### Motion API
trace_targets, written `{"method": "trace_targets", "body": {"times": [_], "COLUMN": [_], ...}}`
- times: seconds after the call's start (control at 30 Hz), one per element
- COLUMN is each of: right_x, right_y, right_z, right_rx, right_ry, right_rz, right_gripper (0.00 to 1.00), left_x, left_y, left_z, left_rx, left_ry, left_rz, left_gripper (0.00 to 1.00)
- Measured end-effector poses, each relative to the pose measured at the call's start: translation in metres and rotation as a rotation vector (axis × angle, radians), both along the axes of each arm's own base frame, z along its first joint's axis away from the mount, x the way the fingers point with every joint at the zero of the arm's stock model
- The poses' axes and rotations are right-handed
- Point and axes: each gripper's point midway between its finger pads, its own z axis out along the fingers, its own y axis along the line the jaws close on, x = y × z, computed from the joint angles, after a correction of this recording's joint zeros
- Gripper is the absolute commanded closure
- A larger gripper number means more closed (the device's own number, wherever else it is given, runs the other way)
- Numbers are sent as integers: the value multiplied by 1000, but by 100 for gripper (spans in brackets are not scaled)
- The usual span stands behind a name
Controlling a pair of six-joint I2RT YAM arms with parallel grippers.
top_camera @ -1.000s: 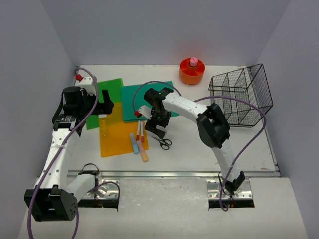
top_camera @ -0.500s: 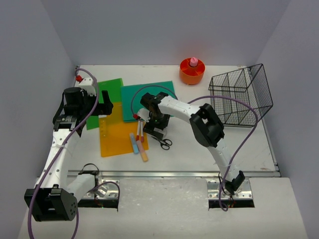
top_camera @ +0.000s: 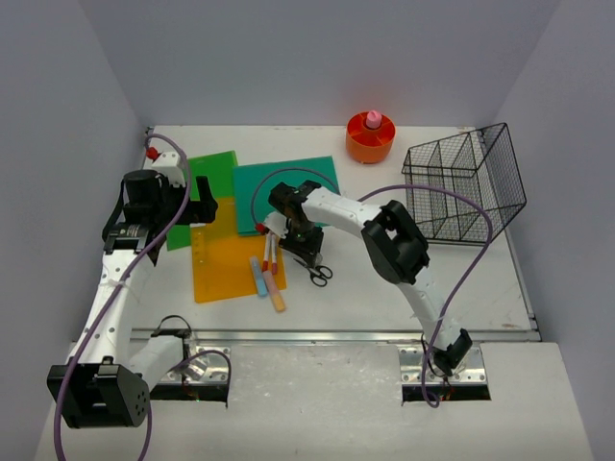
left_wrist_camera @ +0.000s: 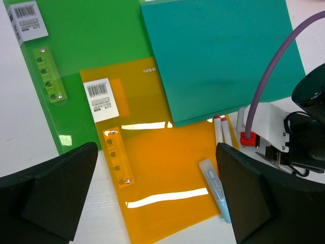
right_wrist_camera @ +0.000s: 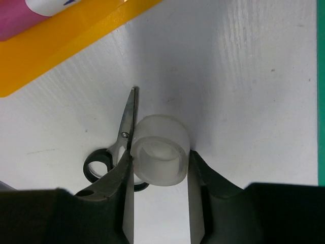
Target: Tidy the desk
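Observation:
On the white desk (top_camera: pixel 461 279), my right gripper (right_wrist_camera: pixel 161 158) is shut on a small translucent white tape roll (right_wrist_camera: pixel 163 136), one finger against each side of it. Black-handled scissors (right_wrist_camera: pixel 114 152) lie just left of the roll, touching the left finger. From above, the right gripper (top_camera: pixel 306 250) is low over the desk beside the scissors (top_camera: pixel 317 274). My left gripper (left_wrist_camera: pixel 157 203) hangs open above the orange folder (left_wrist_camera: pixel 162 168), holding nothing.
A green folder (top_camera: pixel 207 178), a teal folder (top_camera: pixel 288 182) and the orange folder (top_camera: pixel 226 264) overlap at the left. Markers (top_camera: pixel 269 254) and a blue pen (top_camera: pixel 258 277) lie on the orange one. An orange container (top_camera: pixel 371 141) stands at the back, a black wire basket (top_camera: pixel 466 192) at the right.
The right gripper moved slightly left and down by the scissors and its jaws closed on the tape roll. The left arm stayed where it was.

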Motion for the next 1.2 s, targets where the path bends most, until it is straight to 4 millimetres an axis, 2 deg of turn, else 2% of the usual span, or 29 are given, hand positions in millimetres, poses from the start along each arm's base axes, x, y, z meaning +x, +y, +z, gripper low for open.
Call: {"method": "trace_targets", "body": {"times": [0.13,0.23,0.3,0.37,0.5,0.57,0.67,0.73,0.97,1.1,1.2], "right_x": [-1,-1,3,12,62,97,142,166,245,290,310], "right_y": [1,1,2,0,-16,-36,-70,-86,-107,-119,-133], "right_z": [2,11,25,47,106,138,165,175,198,197,188], "right_rx": [16,42,90,160,345,446,544,588,642,624,594], "right_ry": [9,11,-7,-39,-203,-325,-494,-594,-955,-1100,-1160], "right_rz": [0,-3,-17,-52,-201,-313,-463,-533,-677,-779,-866], "right_gripper": [89,95,100,100,100,100,100,100,100,100,100], "left_x": [0,0,1,2,7,9,12,14,19,20,20], "left_y": [0,-1,-1,-2,-3,-3,-4,-4,-3,-1,0], "left_z": [0,0,0,1,3,4,5,7,12,14,15], "left_rx": [0,-1,-3,-4,-8,-10,-13,-13,-10,-6,-3], "left_ry": [0,0,0,-1,-3,-7,-10,-12,-25,-30,-31], "left_rz": [-1,-3,-7,-11,-18,-20,-23,-23,-20,-14,-8], "left_gripper": [0,0,0,0,0,0,0,0,0,0,0]}}
